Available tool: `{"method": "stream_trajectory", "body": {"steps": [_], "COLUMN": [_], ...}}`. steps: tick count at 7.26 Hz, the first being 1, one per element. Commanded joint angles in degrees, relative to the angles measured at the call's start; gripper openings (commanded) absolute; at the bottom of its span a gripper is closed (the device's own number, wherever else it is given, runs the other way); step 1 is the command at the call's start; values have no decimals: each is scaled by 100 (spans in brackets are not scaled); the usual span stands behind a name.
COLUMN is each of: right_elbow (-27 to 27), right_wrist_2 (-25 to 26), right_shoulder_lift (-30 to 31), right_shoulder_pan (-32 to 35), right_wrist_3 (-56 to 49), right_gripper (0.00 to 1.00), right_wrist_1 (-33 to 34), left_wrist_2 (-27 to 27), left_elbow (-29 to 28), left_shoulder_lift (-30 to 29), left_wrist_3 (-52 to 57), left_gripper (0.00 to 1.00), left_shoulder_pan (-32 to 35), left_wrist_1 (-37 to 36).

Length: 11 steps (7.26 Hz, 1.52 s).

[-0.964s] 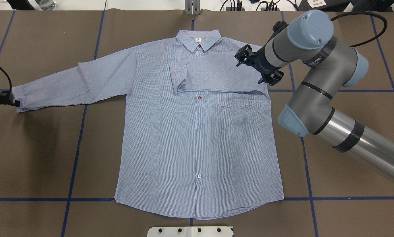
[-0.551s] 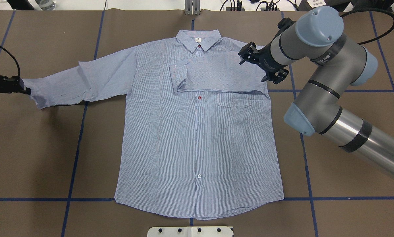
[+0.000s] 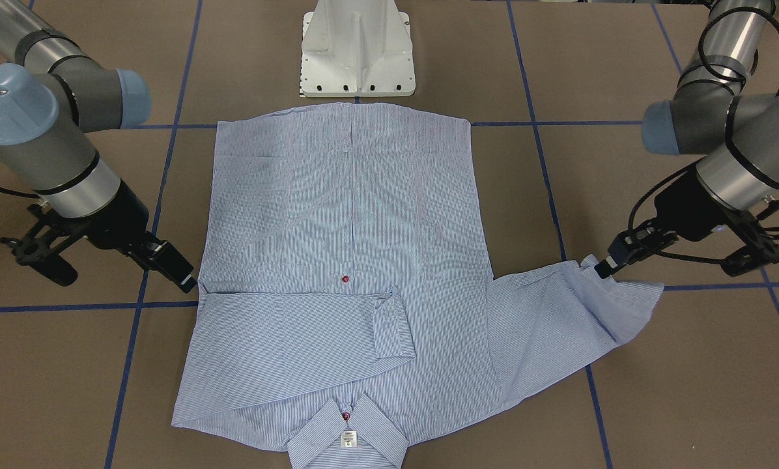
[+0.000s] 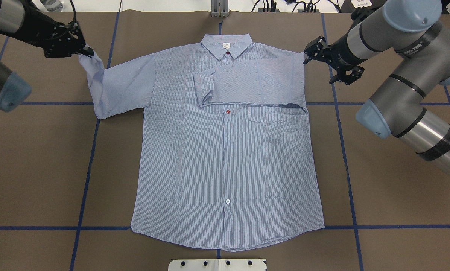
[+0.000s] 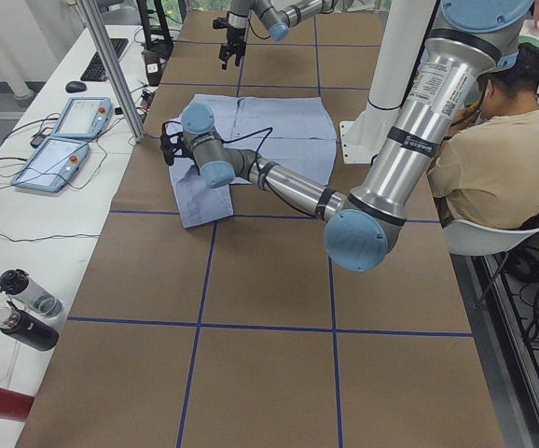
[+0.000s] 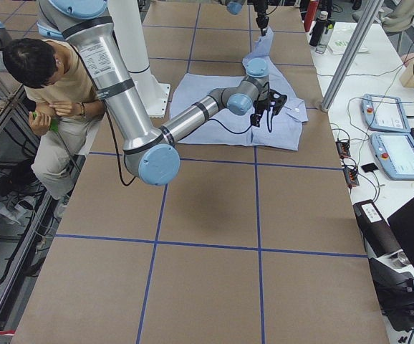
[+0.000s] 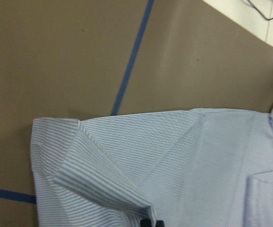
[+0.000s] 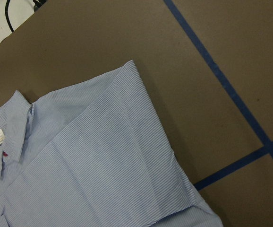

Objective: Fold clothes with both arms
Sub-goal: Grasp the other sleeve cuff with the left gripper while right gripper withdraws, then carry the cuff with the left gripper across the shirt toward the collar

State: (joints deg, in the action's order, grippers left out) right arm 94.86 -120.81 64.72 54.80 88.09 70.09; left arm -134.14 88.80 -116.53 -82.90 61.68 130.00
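Seated person (image 5: 493, 159) beside white pedestal (image 5: 393, 89)

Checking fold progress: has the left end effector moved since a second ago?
Yes. The left end effector, carrying the shirt cuff, crossed the horizontal blue tape line toward the collar.

The blue-striped shirt (image 4: 225, 158) lies flat, front up, on the table (image 4: 40, 169). One sleeve (image 4: 247, 84) is folded across its chest. The left gripper (image 4: 86, 51) holds the other cuff (image 4: 91, 64) up.

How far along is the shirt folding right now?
Done: the right sleeve lies folded across the shirt. In hand: the left gripper holds the left sleeve raised by its cuff; the right gripper hangs open beside the shoulder. Left: laying that sleeve across and folding the body.
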Motion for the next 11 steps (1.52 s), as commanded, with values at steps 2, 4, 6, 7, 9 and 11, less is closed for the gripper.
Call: {"method": "stream_trajectory", "body": {"steps": [2, 4, 6, 7, 9, 11], "right_elbow": [58, 287, 435, 436, 428, 427], "right_wrist_2": [-460, -461, -452, -434, -382, -399], "right_shoulder_lift": [470, 682, 735, 735, 726, 744], "right_shoulder_pan": [574, 654, 663, 655, 646, 663], "right_wrist_3": [-748, -811, -820, -820, -811, -820], "right_gripper": [99, 99, 99, 99, 99, 99], "right_wrist_1": [-13, -4, -4, 5, 5, 5], "left_wrist_2": [1228, 1907, 2129, 2242, 2384, 2926], "left_elbow": [323, -97, -878, -1117, -1024, -1075], "left_shoulder_lift": [-885, -1562, -2212, -2416, -2619, -2655], "left_wrist_3": [-1235, -1877, -1975, -2167, -2622, -2845], "left_gripper": [0, 0, 0, 0, 0, 0], "left_shoulder_pan": [-1364, -2018, -2160, -2169, -2266, -2571], "left_wrist_1": [-53, -45, 8, 34, -27, 43]}}
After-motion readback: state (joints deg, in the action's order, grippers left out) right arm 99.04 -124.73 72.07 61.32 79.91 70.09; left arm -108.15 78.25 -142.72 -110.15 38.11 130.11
